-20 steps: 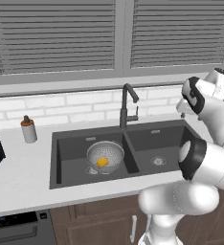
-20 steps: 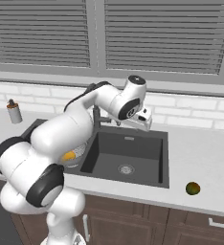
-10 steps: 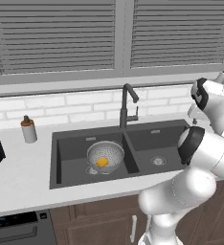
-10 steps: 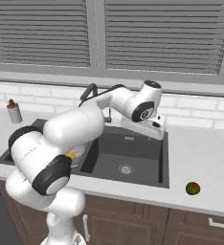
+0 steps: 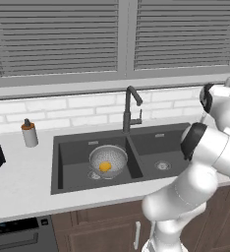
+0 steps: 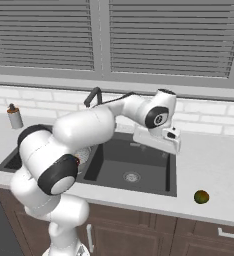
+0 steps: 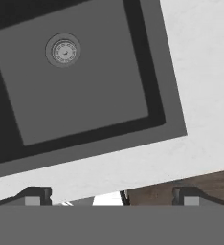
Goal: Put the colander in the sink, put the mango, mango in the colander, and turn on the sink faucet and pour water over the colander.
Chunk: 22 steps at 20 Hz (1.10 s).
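Observation:
The silvery colander [image 5: 108, 158] stands in the left basin of the dark sink [image 5: 63, 165], with the yellow-orange mango [image 5: 105, 167] inside it. The darker greenish mango [image 6: 201, 196] lies on the counter to the right of the sink [image 6: 111, 160]. My gripper [image 6: 173, 146] hangs open and empty above the right rim of the right basin, up and to the left of that mango. In the hand view the gripper [image 7: 111, 198] looks down on the right basin's drain [image 7: 63, 50] and the counter beside it. The gooseneck faucet [image 5: 130, 109] stands behind the divider; no water runs.
A small grey bottle with a brown top [image 5: 29, 133] stands on the counter left of the sink. White tiles and shuttered windows close off the back. The counter's front edge and brown cabinet fronts [image 7: 181, 184] show at the bottom of the hand view.
The arm has swung to the right, carrying the open gripper from above the back of the sink toward the right rim of the right basin. Colander and mangoes stayed put.

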{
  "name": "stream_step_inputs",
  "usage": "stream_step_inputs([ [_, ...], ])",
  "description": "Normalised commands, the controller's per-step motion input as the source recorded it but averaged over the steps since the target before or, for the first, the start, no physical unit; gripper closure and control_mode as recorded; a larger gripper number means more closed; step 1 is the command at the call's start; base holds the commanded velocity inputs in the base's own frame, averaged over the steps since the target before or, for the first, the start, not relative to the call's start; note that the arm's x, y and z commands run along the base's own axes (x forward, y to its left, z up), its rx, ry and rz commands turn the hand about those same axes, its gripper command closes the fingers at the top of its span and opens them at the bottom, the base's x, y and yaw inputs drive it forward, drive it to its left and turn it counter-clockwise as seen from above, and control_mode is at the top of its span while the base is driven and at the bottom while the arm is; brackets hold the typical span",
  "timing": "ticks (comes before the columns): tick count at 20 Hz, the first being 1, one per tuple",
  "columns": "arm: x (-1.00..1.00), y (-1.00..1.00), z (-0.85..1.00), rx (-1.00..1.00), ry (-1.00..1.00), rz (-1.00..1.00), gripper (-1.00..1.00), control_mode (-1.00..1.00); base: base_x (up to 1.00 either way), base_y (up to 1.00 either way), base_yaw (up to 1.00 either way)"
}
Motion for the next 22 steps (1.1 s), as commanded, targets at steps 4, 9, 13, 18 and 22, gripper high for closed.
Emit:
stream_step_inputs([
  [4, -0.52, -0.51, -0.28, -0.01, 0.11, -0.11, -1.00, -1.00, 0.00, 0.00, 0.00],
  [9, -0.52, -0.61, -0.29, 0.00, 0.03, -0.12, -1.00, -1.00, 0.00, 0.00, 0.00],
  [13, -0.37, -0.59, -0.25, 0.00, 0.01, -0.12, -1.00, -1.00, 0.00, 0.00, 0.00],
  [18, -0.11, -0.61, -0.24, 0.00, 0.00, -0.10, -1.00, -1.00, 0.00, 0.00, 0.00],
  [22, 0.00, -0.60, -0.21, 0.00, 0.01, -0.08, -1.00, -1.00, 0.00, 0.00, 0.00],
])
